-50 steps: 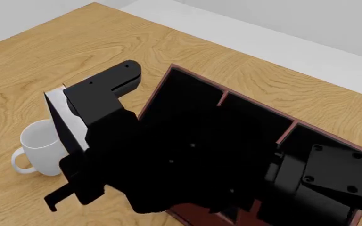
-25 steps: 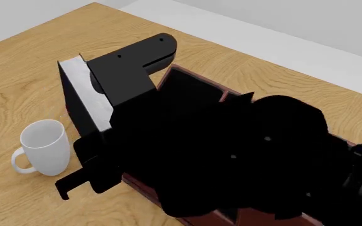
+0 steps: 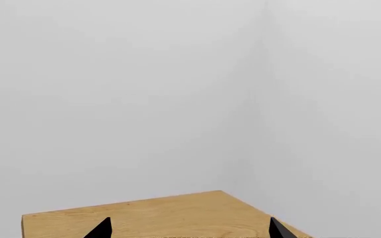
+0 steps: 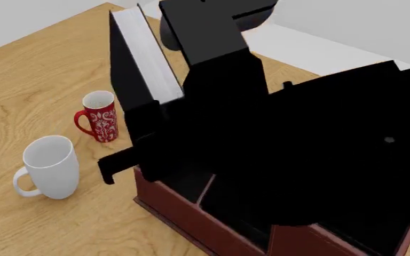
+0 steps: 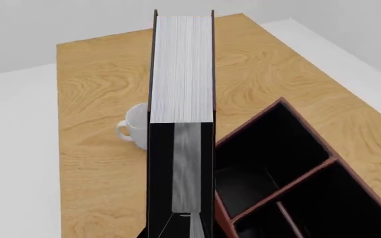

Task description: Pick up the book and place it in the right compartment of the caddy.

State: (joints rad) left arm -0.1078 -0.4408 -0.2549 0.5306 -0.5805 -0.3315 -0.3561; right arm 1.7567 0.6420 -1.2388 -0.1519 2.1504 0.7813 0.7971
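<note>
The black book (image 4: 142, 60) with white page edges is held upright in the air, above the left end of the caddy (image 4: 183, 216). My right gripper (image 5: 181, 220) is shut on the book (image 5: 181, 69), one jaw on each cover. The reddish-brown caddy (image 5: 289, 148) with its black divided interior lies just beside and below the book. My black right arm fills the head view and hides the caddy's right compartment. My left gripper (image 3: 189, 234) is open and empty, with only its two fingertips (image 3: 101, 230) showing over a table corner.
A white mug (image 4: 48, 165) stands on the wooden table (image 4: 20, 80) left of the caddy and also shows in the right wrist view (image 5: 134, 127). A red patterned mug (image 4: 101, 115) stands behind it, close to the book's lower edge. A pale floor lies beyond the table's far edge.
My right gripper has lifted the book up and away from the white mug, toward the caddy. The red mug, hidden before, now shows. My arm now covers more of the caddy.
</note>
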